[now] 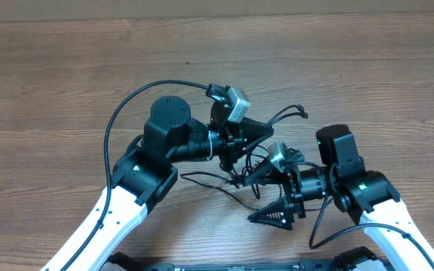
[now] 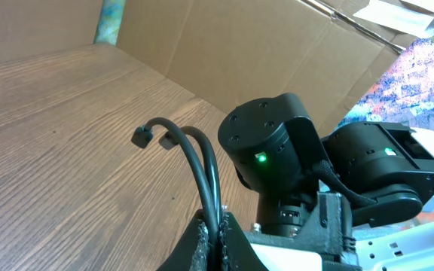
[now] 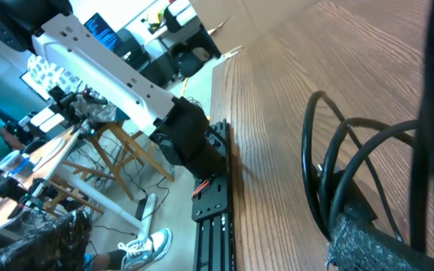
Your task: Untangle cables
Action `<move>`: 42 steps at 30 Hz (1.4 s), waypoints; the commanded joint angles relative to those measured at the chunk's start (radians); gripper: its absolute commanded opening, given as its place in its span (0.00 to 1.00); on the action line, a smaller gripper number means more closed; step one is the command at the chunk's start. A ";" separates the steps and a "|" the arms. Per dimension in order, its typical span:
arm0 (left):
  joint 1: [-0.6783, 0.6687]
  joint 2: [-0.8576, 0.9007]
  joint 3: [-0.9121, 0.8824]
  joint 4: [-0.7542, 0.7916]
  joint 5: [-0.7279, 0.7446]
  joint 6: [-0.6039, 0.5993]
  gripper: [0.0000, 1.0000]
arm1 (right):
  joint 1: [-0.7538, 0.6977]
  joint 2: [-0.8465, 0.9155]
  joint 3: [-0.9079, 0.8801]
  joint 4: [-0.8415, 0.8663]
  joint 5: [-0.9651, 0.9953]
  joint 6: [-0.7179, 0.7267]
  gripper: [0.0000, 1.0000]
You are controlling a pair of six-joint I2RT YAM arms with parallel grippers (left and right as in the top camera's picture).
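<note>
Just beside the left pincer (image 1: pixel 266 130) we see the cables (image 1: pixel 236 181): thin black cords in loose loops with small plug ends, two strands clamped between its closed fingers. Near the left one, the right pincer (image 1: pixel 256 197) stands wide apart. Under them is a wood-grain tabletop (image 1: pixel 66 75), with a cardboard wall (image 2: pixel 224 45) beyond.

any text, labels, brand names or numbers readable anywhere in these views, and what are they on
None can be read.
screen in the background of the right wrist view: lit, content too blurred to read.
white sheet at the top edge of the left wrist view: no legible print.
arm housings: green lights only, no label visible.
</note>
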State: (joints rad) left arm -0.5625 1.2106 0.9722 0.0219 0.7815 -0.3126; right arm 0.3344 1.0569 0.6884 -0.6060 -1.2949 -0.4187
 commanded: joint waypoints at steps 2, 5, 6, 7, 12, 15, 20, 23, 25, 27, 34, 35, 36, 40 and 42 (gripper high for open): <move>0.005 -0.021 0.018 0.006 -0.031 -0.006 0.04 | 0.013 -0.002 0.031 0.003 -0.019 0.007 1.00; 0.005 -0.021 0.018 0.013 -0.045 -0.010 0.04 | 0.013 -0.002 0.031 0.004 -0.016 0.026 1.00; 0.005 -0.021 0.018 0.015 -0.052 -0.014 0.04 | 0.013 -0.002 0.031 0.003 -0.016 0.026 1.00; 0.005 -0.021 0.018 0.017 -0.060 -0.022 0.04 | 0.014 -0.002 0.031 0.003 -0.016 0.029 1.00; 0.005 -0.021 0.018 0.018 -0.100 -0.066 0.04 | 0.013 -0.002 0.031 0.003 -0.016 0.029 1.00; 0.005 -0.021 0.018 0.006 -0.101 -0.057 0.04 | 0.013 -0.002 0.031 0.003 0.019 0.035 1.00; 0.006 -0.021 0.018 -0.057 -0.101 0.023 0.04 | 0.012 -0.002 0.031 0.011 0.199 0.140 1.00; 0.006 -0.021 0.018 -0.089 -0.101 0.056 0.04 | 0.012 -0.002 0.031 0.034 0.229 0.142 1.00; 0.006 -0.021 0.018 -0.108 -0.109 0.083 0.04 | 0.012 -0.002 0.031 0.061 0.225 0.148 1.00; 0.006 -0.021 0.018 -0.125 -0.129 0.095 0.04 | 0.012 -0.002 0.031 0.097 0.225 0.187 1.00; 0.006 -0.021 0.018 -0.078 -0.068 0.085 0.04 | 0.013 -0.002 0.031 0.129 0.297 0.187 1.00; 0.006 -0.021 0.018 -0.058 -0.051 0.068 0.04 | 0.013 -0.002 0.031 0.129 0.306 0.187 1.00; 0.006 -0.021 0.018 -0.040 -0.047 0.048 0.04 | 0.013 -0.002 0.031 0.130 0.307 0.187 1.00; 0.006 -0.021 0.018 -0.004 -0.053 0.020 0.04 | 0.013 -0.002 0.031 0.129 0.306 0.188 1.00; 0.006 -0.021 0.018 0.002 -0.059 0.019 0.04 | 0.014 -0.002 0.031 0.128 0.286 0.188 1.00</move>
State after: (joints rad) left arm -0.5621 1.2106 0.9722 0.0082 0.7029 -0.2707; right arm 0.3420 1.0569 0.6884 -0.4820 -1.0058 -0.2359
